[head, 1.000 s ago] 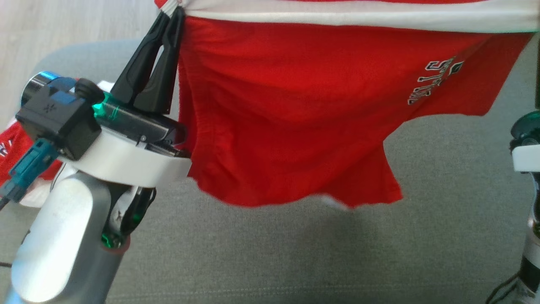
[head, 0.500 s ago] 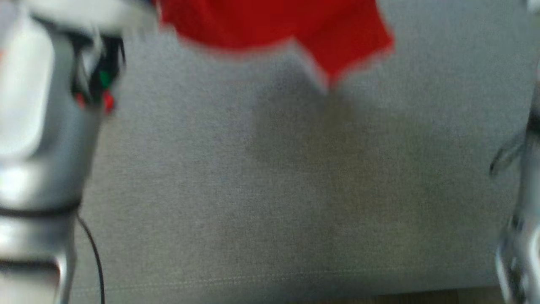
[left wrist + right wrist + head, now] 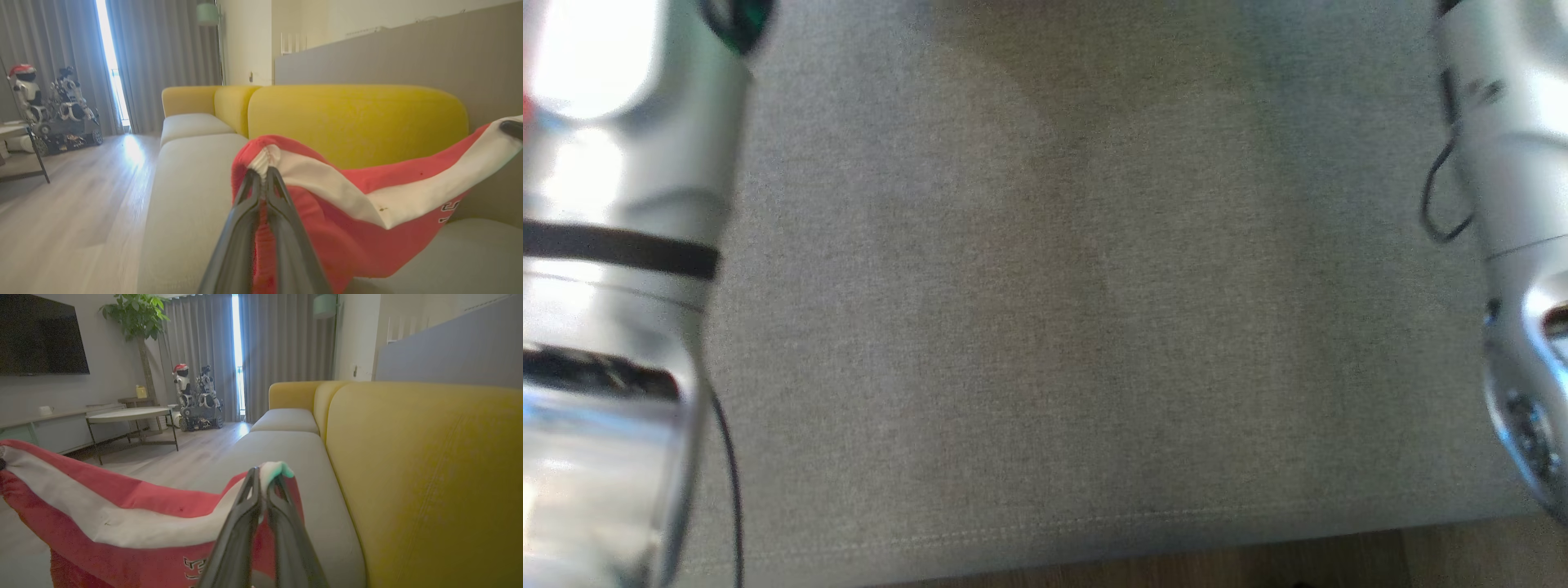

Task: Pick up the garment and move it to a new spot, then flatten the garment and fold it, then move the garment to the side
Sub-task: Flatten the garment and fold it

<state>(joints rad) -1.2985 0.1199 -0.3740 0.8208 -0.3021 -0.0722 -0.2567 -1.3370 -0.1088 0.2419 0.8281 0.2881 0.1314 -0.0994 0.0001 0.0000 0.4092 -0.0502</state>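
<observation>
Garment [image 3: 339, 237] hangs stretched between the left jaws and the right jaws, each pinching its white side stripe.

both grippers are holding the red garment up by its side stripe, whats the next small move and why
Probably lower the left gripper and right gripper together, side stripe kept taut, to lay the garment on the seat cushion. Each is shut on one end of that stripe, the cloth hangs between them, and the head view shows the cushion beneath.
</observation>
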